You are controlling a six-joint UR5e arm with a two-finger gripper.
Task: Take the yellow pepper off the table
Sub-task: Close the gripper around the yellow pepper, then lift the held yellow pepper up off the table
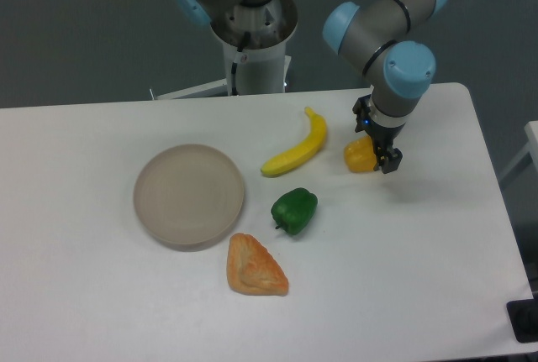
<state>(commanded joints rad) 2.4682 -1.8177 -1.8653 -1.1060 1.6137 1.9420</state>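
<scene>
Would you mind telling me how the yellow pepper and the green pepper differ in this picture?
The yellow pepper is yellow-orange; the green pepper is dark green. The yellow pepper sits at the claw, partly hidden by it; the green pepper lies alone in full view. The yellow one lies right of the banana, the green one below it. Both are small, glossy and similar in size.

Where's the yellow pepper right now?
In the camera view the yellow pepper sits on the table, right of centre, just right of the banana, with the end effector down at its right side.
</scene>
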